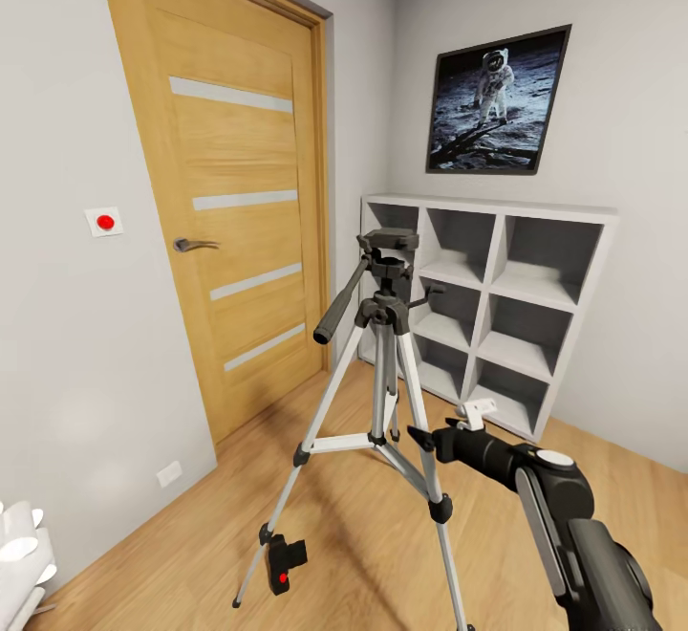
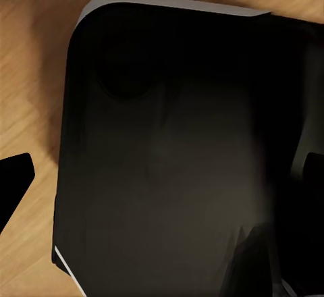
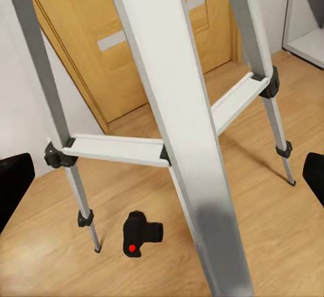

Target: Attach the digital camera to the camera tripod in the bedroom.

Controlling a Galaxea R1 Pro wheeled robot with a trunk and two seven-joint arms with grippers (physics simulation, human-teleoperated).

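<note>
While the digital camera [image 1: 284, 565] lies on the wood floor [image 1: 363, 554] beside a foot of the camera tripod [image 1: 387, 363], unattached, the right gripper [image 1: 427, 441] hangs near a leg, jaws spread wide and empty, so pickup and mounting remain.

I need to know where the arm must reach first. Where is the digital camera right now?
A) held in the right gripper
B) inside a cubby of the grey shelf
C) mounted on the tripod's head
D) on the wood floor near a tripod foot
D: the digital camera lies on the plank floor beside the foot of one camera tripod leg, and the right gripper, up by another leg, holds nothing.
</note>
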